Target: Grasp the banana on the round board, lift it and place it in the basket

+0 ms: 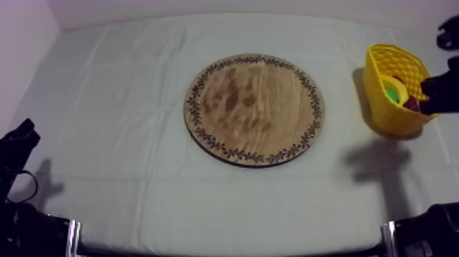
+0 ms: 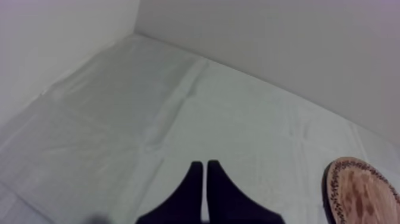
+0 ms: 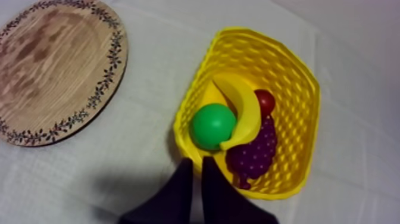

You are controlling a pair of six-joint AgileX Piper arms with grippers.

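The banana lay in the basket, against a green fruit and the grapes. It was just beyond the right gripper, whose jaws were together, holding nothing. The left gripper, jaws together, was over cloth well to the left of the board.

Green fruit, purple grapes, small red fruit close together; grey-white cloth.
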